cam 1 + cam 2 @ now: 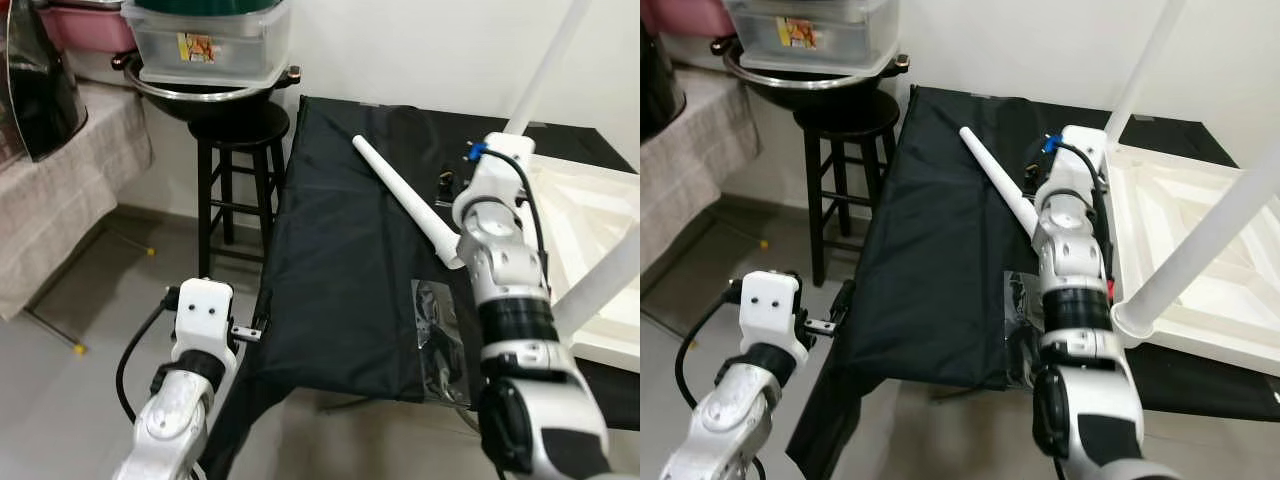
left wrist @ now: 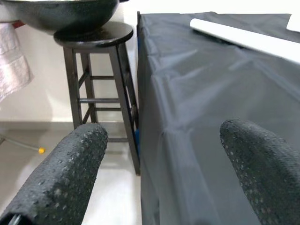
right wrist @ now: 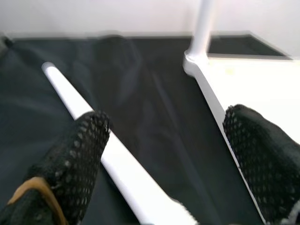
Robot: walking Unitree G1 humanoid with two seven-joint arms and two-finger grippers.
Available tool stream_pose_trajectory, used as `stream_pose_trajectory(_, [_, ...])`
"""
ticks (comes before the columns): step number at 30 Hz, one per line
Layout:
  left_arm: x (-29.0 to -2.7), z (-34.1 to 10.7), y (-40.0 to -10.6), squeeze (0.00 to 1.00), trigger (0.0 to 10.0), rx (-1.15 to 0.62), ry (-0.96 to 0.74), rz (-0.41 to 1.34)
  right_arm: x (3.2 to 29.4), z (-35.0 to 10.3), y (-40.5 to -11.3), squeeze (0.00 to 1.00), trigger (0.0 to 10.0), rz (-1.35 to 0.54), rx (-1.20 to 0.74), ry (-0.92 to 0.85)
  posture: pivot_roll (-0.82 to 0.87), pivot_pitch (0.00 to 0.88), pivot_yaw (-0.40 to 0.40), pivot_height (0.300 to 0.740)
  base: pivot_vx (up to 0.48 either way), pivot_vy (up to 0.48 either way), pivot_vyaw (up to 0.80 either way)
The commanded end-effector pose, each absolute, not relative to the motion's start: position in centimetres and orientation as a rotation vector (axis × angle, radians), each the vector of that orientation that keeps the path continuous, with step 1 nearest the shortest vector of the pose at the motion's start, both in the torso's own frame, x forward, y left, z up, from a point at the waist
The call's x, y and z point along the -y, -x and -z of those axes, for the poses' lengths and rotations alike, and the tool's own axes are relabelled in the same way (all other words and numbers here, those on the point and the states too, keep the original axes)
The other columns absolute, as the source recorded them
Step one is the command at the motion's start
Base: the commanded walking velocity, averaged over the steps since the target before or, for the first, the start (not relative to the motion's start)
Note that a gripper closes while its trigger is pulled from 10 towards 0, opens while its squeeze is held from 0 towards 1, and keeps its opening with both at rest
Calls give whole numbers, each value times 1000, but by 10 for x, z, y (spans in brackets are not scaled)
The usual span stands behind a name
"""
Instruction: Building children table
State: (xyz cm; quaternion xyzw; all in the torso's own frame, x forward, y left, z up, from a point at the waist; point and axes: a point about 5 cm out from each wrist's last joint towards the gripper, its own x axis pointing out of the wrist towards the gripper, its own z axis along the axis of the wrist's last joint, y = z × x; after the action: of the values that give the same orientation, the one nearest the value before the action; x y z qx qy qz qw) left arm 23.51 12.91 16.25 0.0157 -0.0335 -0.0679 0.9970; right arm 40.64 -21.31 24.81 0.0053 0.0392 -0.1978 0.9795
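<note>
R gripper (image 3: 164, 154) spread over loose white leg (image 3: 117, 164) – not yet lined up so you can grab it | L gripper (image 2: 159, 154) spread, idle by worktop (image 1: 340, 260) edge.

A loose white leg (image 1: 405, 196) lies on black cloth beside the upturned white tabletop (image 1: 1200, 270) — two legs fitted.

You have a black wooden stool (image 1: 238, 160) standing on the floor just left of the black cloth (image 1: 345, 250) that drapes the work surface. On the stool sits a wide black wok (image 1: 210, 95), and a clear plastic tub (image 1: 205, 42) rests on top of that wok. Left of the stool, a surface under a pinkish cloth (image 1: 60, 190) carries a dark curved object (image 1: 35, 85). A clear plastic bag (image 1: 440, 340) lies on the black cloth, well to the stool's right.
</note>
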Motion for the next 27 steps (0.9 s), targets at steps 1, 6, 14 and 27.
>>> stream_pose_trajectory(1, [-128, -160, -232, 0, 10000, 47, -34, 139, 221, -234, -408, 0, 10000, 427, -169, -46, 106, 157, -114, 740, 0, 0, 0])
stream_pose_trajectory(6, [-128, -160, -226, 0, 10000, 34, -31, 138, 225, -235, -412, 0, 10000, 413, -216, -111, 109, 189, -123, 740, 0, 0, 0])
stream_pose_trajectory(14, [-124, -163, -213, 0, 10000, 14, -16, 151, 221, -251, -418, 0, 10000, 379, -204, -119, 96, 277, -128, 740, 0, 0, 0])
stream_pose_trajectory(27, [-120, -175, -194, 0, 10000, -5, 11, 149, 219, -253, -420, 0, 10000, 383, -218, -167, 102, 369, -135, 740, 0, 0, 0])
